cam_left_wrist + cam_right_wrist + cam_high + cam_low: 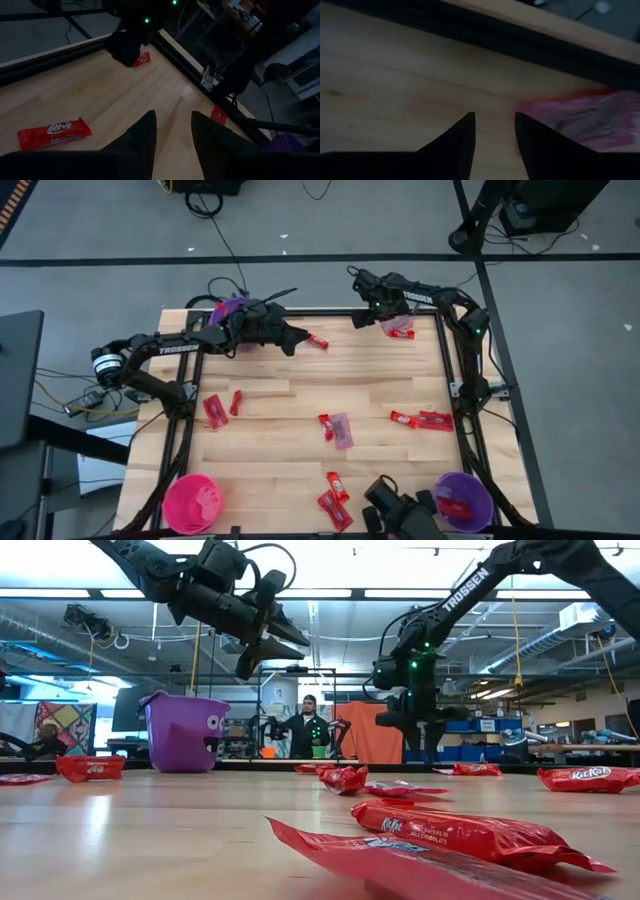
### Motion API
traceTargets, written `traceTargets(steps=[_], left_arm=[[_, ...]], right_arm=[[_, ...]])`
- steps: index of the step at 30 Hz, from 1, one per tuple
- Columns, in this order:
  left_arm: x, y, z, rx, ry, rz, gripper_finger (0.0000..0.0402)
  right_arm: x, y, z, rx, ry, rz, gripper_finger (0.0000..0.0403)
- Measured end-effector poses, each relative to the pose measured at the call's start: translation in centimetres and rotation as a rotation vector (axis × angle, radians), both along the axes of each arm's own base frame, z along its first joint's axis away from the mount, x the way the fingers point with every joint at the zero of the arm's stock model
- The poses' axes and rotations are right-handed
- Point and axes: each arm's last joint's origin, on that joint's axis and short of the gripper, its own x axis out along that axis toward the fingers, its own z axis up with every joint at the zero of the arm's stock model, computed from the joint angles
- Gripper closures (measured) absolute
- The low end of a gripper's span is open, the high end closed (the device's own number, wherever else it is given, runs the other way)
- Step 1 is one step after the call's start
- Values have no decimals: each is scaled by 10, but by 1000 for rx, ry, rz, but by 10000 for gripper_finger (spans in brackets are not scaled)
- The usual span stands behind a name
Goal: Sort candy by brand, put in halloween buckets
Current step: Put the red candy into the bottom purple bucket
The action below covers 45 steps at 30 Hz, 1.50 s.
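My left end effector point(293, 340) hangs above the surface point(280, 455) at upper centre, fingers apart and empty, a red bar point(317, 342) just right. My right end effector point(385, 315), fingers apart, hovers beside a mauve-purple packet point(398, 328) at upper right.

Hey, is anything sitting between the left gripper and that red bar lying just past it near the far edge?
Nothing visible. The left gripper, open and empty, hangs above the table, and the red bar lies just ahead on bare wood. The purple bucket sits behind it, out of the way.
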Motion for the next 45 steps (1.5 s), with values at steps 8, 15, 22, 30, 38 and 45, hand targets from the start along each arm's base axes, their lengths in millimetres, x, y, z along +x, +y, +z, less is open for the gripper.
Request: traceTargets(steps=[8, 15, 22, 30, 38, 45], left_arm=[[0, 1, 0, 0, 3, 0, 276], [0, 0, 0, 22, 4, -19, 276], [0, 0, 0, 20, 1, -41, 276], [0, -1, 1, 0, -11, -84, 276], [0, -1, 0, -31, -12, -81, 276], [0, -1, 0, -30, -11, -80, 276]], right_arm=[[1, -2, -1, 42, -63, 26, 254], [20, -1, 16, 93, -247, 239, 256], [9, -23, 37, 22, 0, 121, 271], [0, -40, -2, 309, 278, 306, 272], [10, -36, -40, 435, 341, 407, 272], [18, -33, -42, 459, 265, 557, 284]])
